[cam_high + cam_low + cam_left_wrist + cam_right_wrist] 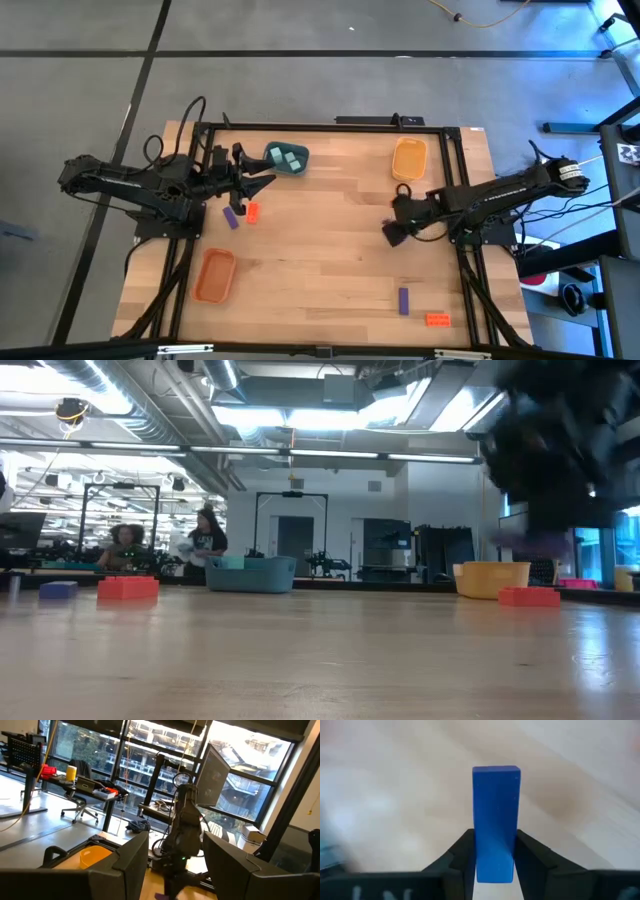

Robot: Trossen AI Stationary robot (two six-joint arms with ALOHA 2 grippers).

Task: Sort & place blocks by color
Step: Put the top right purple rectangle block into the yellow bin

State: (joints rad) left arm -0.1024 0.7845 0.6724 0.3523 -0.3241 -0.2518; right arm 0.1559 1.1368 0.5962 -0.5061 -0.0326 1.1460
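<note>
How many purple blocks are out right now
3: one purple block near the left gripper, another at the front right, a third clamped in the right gripper.

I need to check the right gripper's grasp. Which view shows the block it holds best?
The right wrist view: the purple block stands in the middle of the frame, clamped between the right gripper's fingers. The high view hides it under the gripper; the low view shows only a dark blur; the left wrist view shows only a small bit of it.

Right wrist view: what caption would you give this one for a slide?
The right gripper pinches a tall blue-purple block between its two dark fingers, above the pale wooden table.
</note>
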